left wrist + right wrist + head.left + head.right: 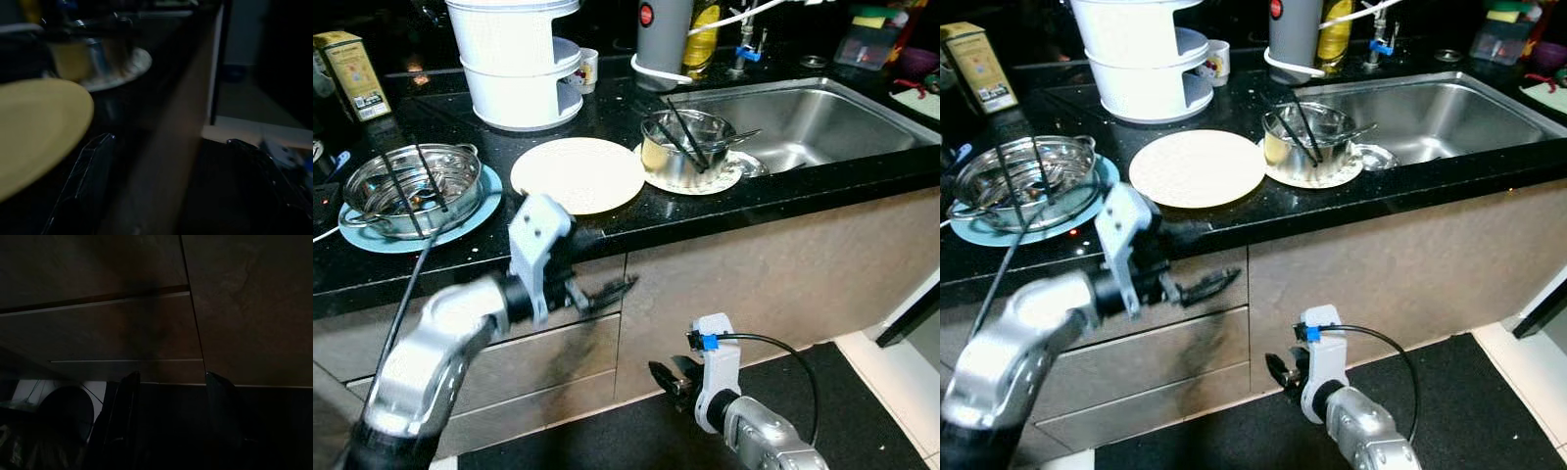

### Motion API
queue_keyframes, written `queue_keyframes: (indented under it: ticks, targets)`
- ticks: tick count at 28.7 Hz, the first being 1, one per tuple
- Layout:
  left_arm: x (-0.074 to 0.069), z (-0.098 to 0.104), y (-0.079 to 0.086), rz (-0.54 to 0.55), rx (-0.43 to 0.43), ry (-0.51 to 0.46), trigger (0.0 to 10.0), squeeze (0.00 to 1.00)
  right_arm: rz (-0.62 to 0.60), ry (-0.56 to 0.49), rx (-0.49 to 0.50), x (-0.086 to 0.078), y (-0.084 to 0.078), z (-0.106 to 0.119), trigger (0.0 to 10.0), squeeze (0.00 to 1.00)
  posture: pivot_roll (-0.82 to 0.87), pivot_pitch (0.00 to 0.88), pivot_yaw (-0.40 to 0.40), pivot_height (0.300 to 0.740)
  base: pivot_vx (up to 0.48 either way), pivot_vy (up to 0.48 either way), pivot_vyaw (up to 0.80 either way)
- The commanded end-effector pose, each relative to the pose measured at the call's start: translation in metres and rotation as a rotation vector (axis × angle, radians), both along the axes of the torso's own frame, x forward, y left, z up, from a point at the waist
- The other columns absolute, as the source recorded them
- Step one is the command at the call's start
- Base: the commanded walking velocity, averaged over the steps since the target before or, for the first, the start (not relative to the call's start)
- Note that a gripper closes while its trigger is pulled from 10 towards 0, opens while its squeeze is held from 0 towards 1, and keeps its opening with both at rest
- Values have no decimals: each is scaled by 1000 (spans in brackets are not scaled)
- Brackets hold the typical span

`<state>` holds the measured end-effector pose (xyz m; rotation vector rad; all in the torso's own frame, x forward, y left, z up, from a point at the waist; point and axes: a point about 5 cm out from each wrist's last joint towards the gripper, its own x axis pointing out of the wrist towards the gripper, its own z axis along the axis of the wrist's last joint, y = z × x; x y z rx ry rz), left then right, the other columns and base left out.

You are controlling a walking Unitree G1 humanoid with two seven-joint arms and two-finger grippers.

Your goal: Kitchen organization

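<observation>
We hold our left arm (431, 343) raised and bent, wrist level, its left pincer (607, 291) pointing toward our right, the two black fingers (85, 181) spread apart with nothing between them. Our right arm (759, 431) hangs low, its right pincer (668, 377) aimed forward, fingers (122, 416) parted and empty.
</observation>
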<state>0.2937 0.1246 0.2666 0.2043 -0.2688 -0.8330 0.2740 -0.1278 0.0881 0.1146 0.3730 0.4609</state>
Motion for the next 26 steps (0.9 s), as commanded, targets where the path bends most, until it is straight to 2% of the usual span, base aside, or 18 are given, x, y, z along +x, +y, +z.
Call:
queue_keyframes:
  ticks: [1,2,6,7,8,11,12,16,23,24,25,26]
  targets:
    - [9,7,7,47,6,-36,10000,753,6,8,3,0,1,-3,10000,0,-69,181,-29,740,0,0,0]
    - [19,14,11,86,21,-68,10000,1000,8,5,3,0,1,-2,10000,0,-69,181,-29,740,0,0,0]
    - [25,17,13,104,41,-80,10000,1000,8,3,2,1,1,-2,10000,0,-69,181,-29,740,0,0,0]
    - [36,17,18,156,108,-103,10000,1000,8,1,1,1,0,-1,10000,0,-72,175,-29,740,0,0,0]
    - [41,17,20,179,139,-113,10000,1000,8,0,1,2,0,-1,10000,0,-72,175,-29,740,0,0,0]
    - [51,17,22,201,186,-123,10000,1000,9,-3,1,3,0,-1,10000,0,-72,175,-29,740,0,0,0]
    - [60,16,25,208,209,-128,10000,1000,8,-6,1,3,1,0,10000,0,-74,171,-28,740,0,0,0]
    - [65,17,24,181,183,-138,10000,1000,7,-7,2,4,1,0,10000,0,-74,171,-28,740,0,0,0]
    - [80,9,25,131,181,-86,10000,1000,6,-8,-3,5,-1,1,10000,0,-75,180,-30,740,0,0,0]
    - [82,8,25,122,184,-78,10000,322,4,-8,-4,5,-1,1,10000,0,-75,180,-30,740,0,0,0]
    - [82,8,25,122,184,-78,10000,322,4,-8,-4,5,-1,1,10000,0,-75,180,-30,740,0,0,0]
    - [84,7,24,116,186,-74,10000,0,3,-8,-4,5,-1,1,10000,0,-75,180,-30,740,0,0,0]
